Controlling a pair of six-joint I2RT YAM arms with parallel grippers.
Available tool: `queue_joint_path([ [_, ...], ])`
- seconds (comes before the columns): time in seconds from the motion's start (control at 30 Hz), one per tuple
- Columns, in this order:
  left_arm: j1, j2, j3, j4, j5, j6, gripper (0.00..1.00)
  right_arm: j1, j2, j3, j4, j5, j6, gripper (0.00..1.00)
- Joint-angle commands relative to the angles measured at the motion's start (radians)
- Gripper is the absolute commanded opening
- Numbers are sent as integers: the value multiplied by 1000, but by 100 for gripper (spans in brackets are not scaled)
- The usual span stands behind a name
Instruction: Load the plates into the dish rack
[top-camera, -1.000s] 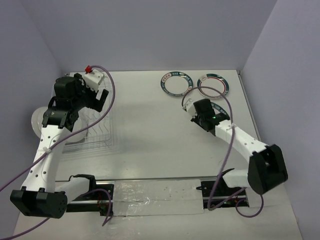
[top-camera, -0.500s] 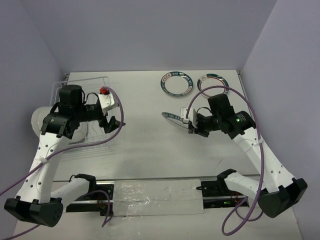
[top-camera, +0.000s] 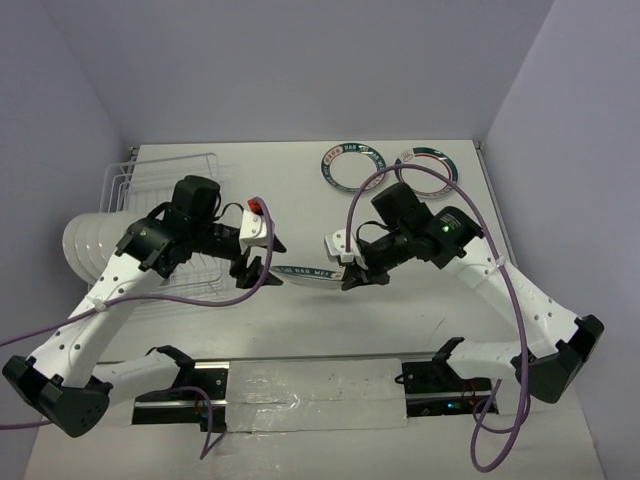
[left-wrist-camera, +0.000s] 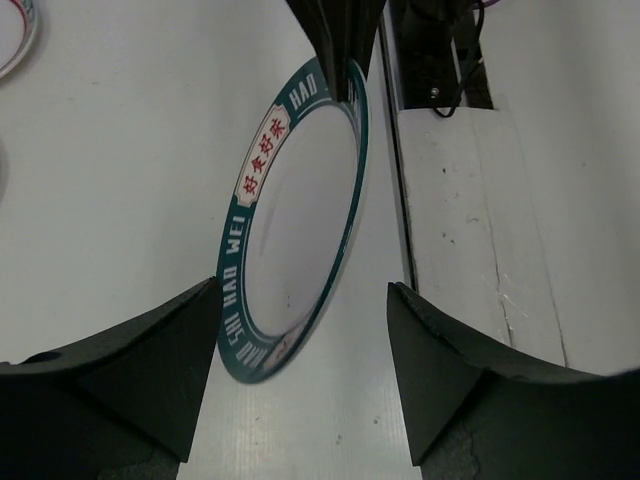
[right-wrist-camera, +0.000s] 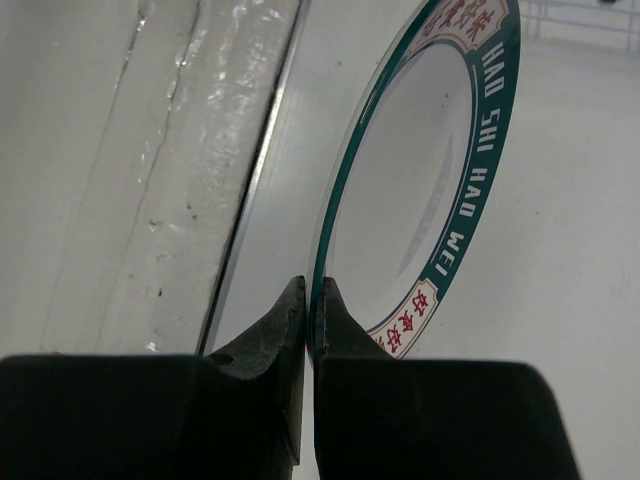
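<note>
- Your plate (left-wrist-camera: 300, 190) has a dark teal rim with white letters and with red characters on white patches; its middle is white.
- The far plates (top-camera: 353, 165) show teal rims and a red ring.
- The rack (top-camera: 140, 170) is white wire.
- Left fingers (left-wrist-camera: 130, 370) and right fingers (right-wrist-camera: 260, 370) are black.

The pale surface (top-camera: 300, 320) carries the white wire dish rack (top-camera: 165, 175) at its left. A teal-rimmed plate (top-camera: 352, 165) lies flat near the far edge, a second plate (top-camera: 428, 160) just beside it. A shiny strip (top-camera: 310, 395) runs along the near edge.
</note>
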Motion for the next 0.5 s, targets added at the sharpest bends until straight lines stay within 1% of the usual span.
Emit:
queue_joint_path([
  [0.0,-46,4,-2,57,27,-44,75,35,15,75,12,-53,22,0],
  [0.03,-72,7,-4,58,17,-42,70,46,20,89,14,-53,28,0],
  [0.13,-121,13,-18,46,-6,-25,63,58,37,124,11,-60,45,0],
  [0.3,-191,22,-33,9,-24,-10,62,69,57,161,3,-54,55,0],
  [0.4,-207,27,-48,26,-36,-31,55,74,63,175,3,-57,56,0],
  [0.47,-213,28,-53,35,-45,-57,44,77,61,186,6,-57,65,0],
])
